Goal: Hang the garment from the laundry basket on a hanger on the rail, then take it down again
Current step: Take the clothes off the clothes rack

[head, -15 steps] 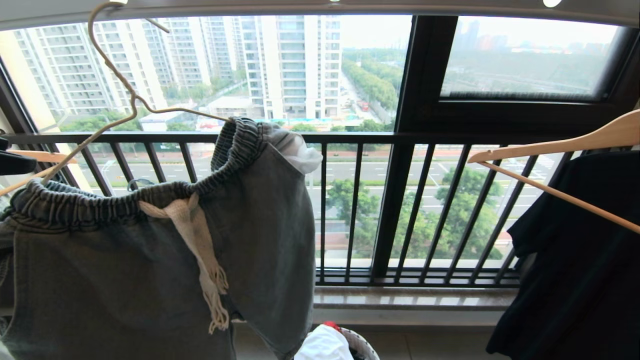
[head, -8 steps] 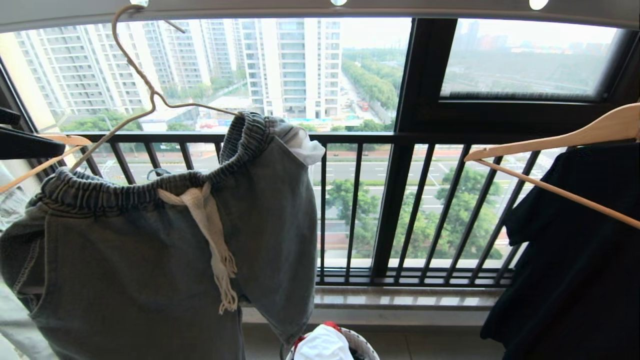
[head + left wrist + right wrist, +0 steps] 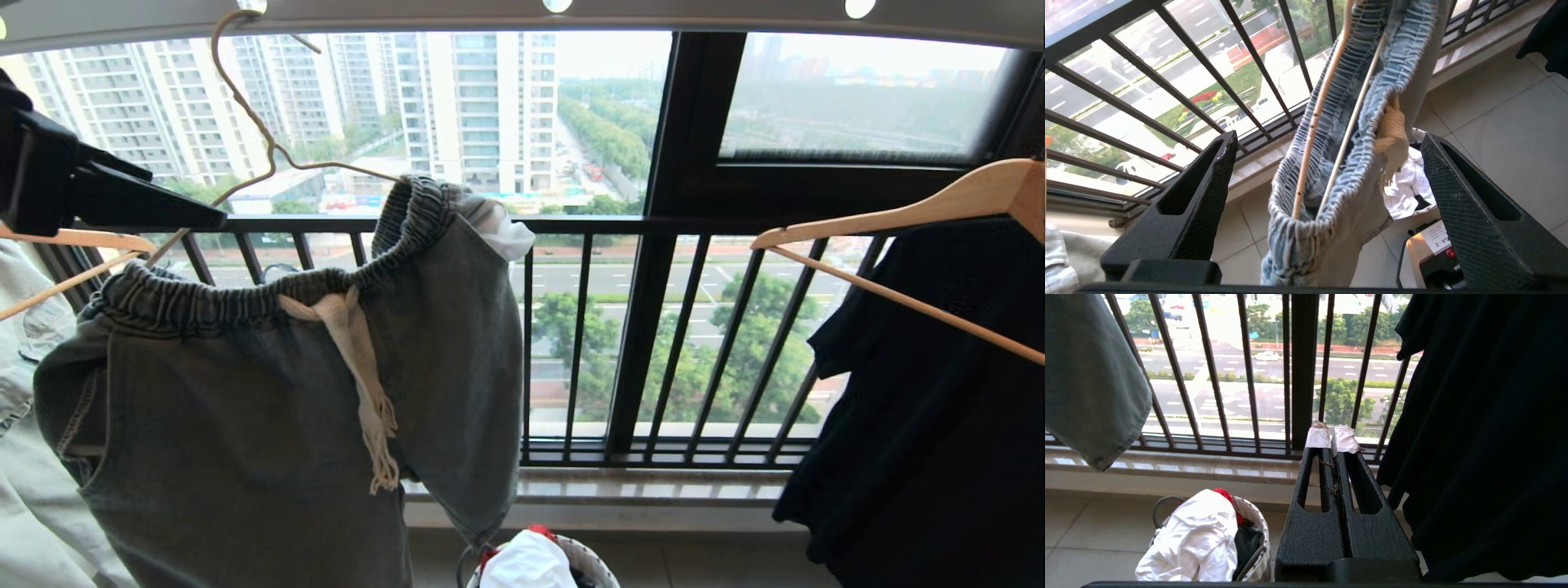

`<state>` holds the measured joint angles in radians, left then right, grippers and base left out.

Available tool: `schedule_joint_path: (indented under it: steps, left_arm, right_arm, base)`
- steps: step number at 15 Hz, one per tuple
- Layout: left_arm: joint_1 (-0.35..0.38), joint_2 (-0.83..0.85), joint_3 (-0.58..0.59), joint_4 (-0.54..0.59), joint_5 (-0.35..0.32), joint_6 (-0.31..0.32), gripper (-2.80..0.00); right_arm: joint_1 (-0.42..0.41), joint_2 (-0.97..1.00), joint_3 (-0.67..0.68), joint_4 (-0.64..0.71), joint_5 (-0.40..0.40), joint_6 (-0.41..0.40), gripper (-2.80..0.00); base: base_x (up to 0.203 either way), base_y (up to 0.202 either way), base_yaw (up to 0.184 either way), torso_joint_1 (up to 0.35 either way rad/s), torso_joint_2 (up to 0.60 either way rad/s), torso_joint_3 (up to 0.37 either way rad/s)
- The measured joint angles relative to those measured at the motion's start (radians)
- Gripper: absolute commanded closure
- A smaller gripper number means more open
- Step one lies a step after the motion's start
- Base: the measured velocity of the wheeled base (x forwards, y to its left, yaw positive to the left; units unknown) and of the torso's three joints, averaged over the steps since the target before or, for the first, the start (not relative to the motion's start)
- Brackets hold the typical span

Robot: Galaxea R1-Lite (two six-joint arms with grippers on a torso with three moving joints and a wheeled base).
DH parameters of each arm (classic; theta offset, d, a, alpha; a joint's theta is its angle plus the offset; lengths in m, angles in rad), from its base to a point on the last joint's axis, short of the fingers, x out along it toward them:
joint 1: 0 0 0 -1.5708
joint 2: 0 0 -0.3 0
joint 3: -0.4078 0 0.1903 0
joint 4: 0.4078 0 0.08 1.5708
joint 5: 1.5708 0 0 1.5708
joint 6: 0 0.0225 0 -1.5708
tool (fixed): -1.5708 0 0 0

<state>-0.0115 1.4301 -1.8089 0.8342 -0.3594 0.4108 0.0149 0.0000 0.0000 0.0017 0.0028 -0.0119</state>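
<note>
Since a second ago the left gripper (image 3: 1327, 179) has spread wide and holds nothing, moved in at the upper left of the garment (image 3: 269, 408). The garment hangs on the hanger (image 3: 261, 135), hooked on the rail (image 3: 522, 15). The right gripper (image 3: 1333, 441) sits shut and empty, above the laundry basket (image 3: 1257, 526), with open floor (image 3: 1094, 526) beside it.

left gripper (image 3: 1327, 179) fingers spread wide, either side of garment (image 3: 1355, 171), touching nothing. hanger (image 3: 1331, 122) wires run inside garment's ribbed waistband; cream drawstring (image 3: 1392, 139) at its edge. window railing (image 3: 1167, 94) behind garment. laundry basket (image 3: 1412, 188) below it.
</note>
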Motion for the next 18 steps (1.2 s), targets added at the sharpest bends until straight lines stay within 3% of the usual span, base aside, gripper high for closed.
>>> schedule_joint_path:
  steps: [6,14,18]
  left_arm:
    - [-0.051,0.076,-0.006,-0.043,-0.006,-0.003,-2.80]
    - [-0.063,0.127,0.038,-0.153,-0.093,-0.017,-2.80]
    - [-0.063,0.130,0.123,-0.321,-0.112,-0.092,-2.80]
  right_arm:
    - [0.000,0.000,0.000,0.000,0.000,0.000,0.00]
    - [0.000,0.000,0.000,0.000,0.000,0.000,0.00]
    - [0.000,0.000,0.000,0.000,0.000,0.000,0.00]
  base:
    - [0.000,0.000,0.000,0.000,0.00,0.000]
    - [0.000,0.000,0.000,0.000,0.00,0.000]
    - [0.000,0.000,0.000,0.000,0.00,0.000]
